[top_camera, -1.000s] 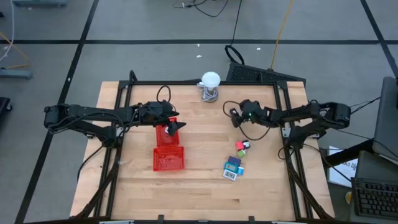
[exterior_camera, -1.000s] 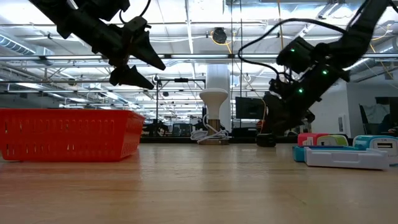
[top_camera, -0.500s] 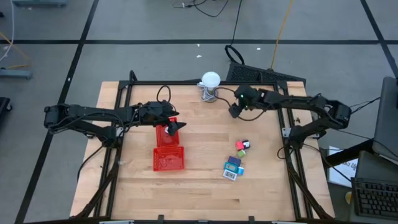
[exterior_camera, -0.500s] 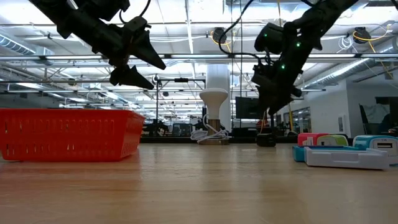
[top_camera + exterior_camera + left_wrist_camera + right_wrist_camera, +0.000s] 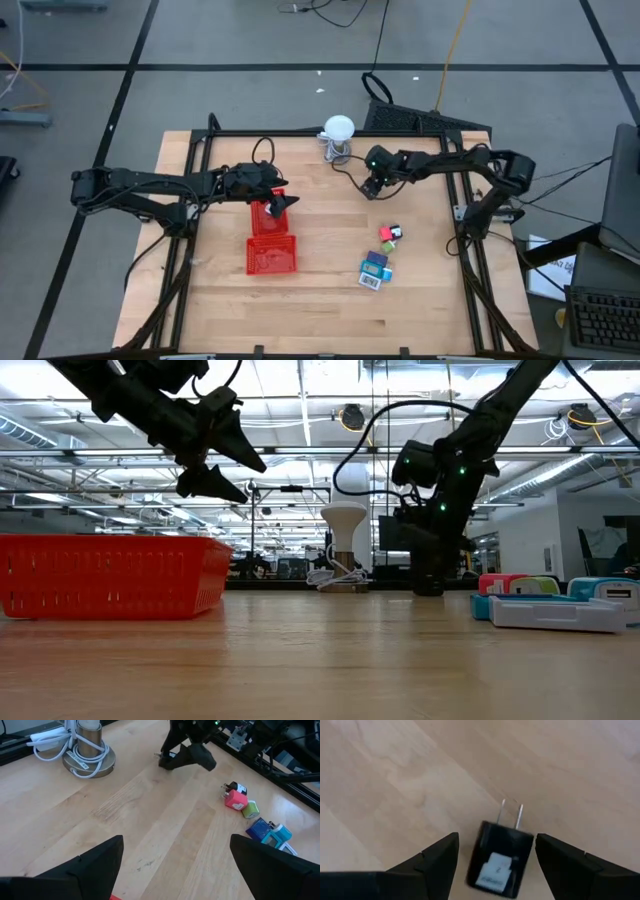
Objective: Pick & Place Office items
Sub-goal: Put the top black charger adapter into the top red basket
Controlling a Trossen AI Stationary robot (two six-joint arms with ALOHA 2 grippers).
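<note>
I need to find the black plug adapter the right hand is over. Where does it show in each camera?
High view: hidden under the right hand, right of table centre.
Low view: black plug adapter on the tabletop, below that hand, right of centre.
Left wrist view: partly visible at the right hand's fingertips, top centre.
Right wrist view: adapter, prongs pointing away, between the open fingers.
Shared landmark: white ball on a wire stand, close by.

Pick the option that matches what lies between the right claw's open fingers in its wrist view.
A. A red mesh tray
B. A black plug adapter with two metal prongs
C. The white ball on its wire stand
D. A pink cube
B: the right wrist view shows a black plug adapter with two metal prongs and a pale label lying on the wooden table, between the spread fingers of the right claw.
</note>
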